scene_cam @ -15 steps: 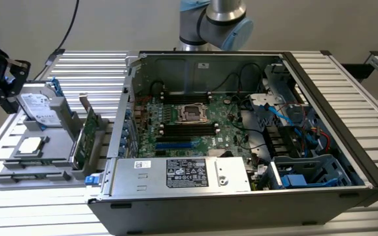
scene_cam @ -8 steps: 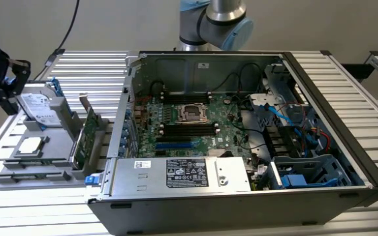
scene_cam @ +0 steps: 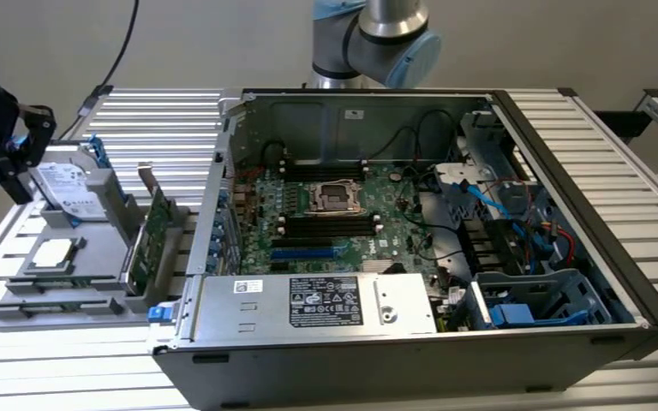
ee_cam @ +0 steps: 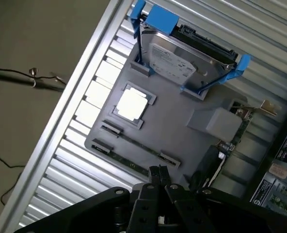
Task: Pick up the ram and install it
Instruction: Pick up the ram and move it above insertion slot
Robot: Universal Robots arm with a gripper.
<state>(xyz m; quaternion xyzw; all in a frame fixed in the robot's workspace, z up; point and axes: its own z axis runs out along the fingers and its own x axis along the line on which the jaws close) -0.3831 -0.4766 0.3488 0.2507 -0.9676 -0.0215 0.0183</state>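
The ram (ee_cam: 134, 144) is a thin dark-green stick standing on edge in a groove of the grey parts holder (ee_cam: 182, 141). In the exterior view the ram (scene_cam: 64, 292) runs along the holder's near side. My gripper (ee_cam: 158, 171) hangs above the holder with its black fingers shut together and nothing between them. Its tips are near one end of the ram grooves. From the exterior camera my gripper (scene_cam: 17, 190) is at the far left, above the holder. The open computer case (scene_cam: 603, 257) shows the motherboard's black memory slots (scene_cam: 326, 225).
The holder also carries a silver hard drive (ee_cam: 182, 60) with blue rails, a square processor chip (ee_cam: 131, 104) and a larger green card (scene_cam: 152, 244) with a metal bracket. The case's power supply (scene_cam: 318, 301) lies along its near wall. Everything rests on a slatted aluminium table (scene_cam: 649, 154).
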